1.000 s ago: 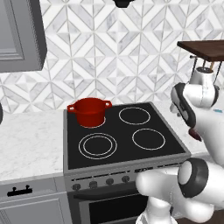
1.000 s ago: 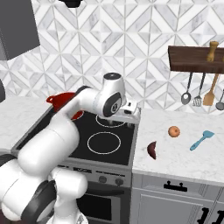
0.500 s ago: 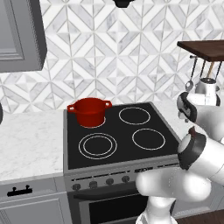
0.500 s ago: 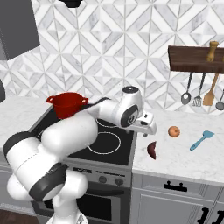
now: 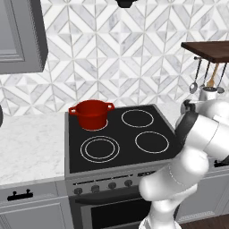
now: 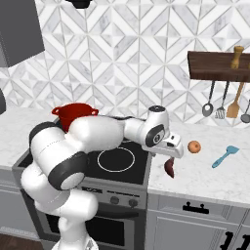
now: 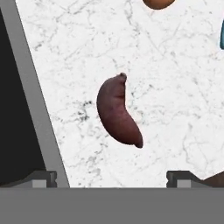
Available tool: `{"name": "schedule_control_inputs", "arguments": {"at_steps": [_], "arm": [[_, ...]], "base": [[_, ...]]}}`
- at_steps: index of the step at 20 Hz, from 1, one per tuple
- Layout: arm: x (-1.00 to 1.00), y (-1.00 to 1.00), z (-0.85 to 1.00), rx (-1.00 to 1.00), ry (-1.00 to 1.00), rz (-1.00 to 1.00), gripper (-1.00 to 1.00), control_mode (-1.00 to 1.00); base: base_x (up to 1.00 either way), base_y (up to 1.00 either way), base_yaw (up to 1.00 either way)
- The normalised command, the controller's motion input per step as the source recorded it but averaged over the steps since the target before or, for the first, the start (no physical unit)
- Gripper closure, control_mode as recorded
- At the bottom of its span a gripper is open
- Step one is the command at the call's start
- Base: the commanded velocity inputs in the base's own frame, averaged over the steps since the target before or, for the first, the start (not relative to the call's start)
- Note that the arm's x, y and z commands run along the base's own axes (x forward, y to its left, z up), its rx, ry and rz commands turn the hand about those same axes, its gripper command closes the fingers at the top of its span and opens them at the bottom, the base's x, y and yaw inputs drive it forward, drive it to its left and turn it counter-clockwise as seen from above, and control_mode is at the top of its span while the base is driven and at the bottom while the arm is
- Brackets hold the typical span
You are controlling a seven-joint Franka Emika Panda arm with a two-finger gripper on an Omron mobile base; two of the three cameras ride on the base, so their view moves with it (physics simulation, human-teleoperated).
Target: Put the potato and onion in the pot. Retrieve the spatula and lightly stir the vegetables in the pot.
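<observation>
The potato (image 7: 118, 111), a dark purple-brown curved tuber, lies on the white marble counter just right of the stove; in the right base view the potato (image 6: 170, 167) sits near the counter's front edge. My gripper (image 6: 170, 154) hovers directly above it, open, and in the hand view the gripper (image 7: 111, 179) has its fingertips (image 7: 43, 178) wide apart with nothing between them. The orange-brown onion (image 6: 194, 146) rests a little beyond the potato, with the onion (image 7: 157, 3) at the top edge of the hand view. Further right lies the teal spatula (image 6: 224, 156). The red pot (image 5: 91, 114) stands on the stove's back left burner.
The black stove (image 5: 120, 138) edge runs close to the left of the potato. A dark wooden shelf (image 6: 219, 66) carries hanging grey ladles (image 6: 208, 107) and an orange-brown wooden utensil (image 6: 235, 102) above the counter's back. The marble counter (image 6: 215, 176) stretches right of the stove.
The arm has swung right from above the stove to above the counter, bringing the open gripper over the potato. The potato, onion, spatula and pot have not moved.
</observation>
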Motion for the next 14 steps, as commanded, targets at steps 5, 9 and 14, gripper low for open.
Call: {"name": "schedule_control_inputs", "arguments": {"at_steps": [5, 9, 14], "arm": [[0.14, -0.13, -0.35, 0.00, 0.04, 0.00, -1.00, -1.00], [0.24, -0.09, -0.35, 0.00, 0.05, 0.00, -1.00, -1.00], [0.32, -0.18, -0.45, 0.00, 0.06, 0.00, -1.00, -1.00]], "base": [[0.00, 0.00, 0.00], [0.00, 0.00, 0.00], [0.00, 0.00, 0.00]]}}
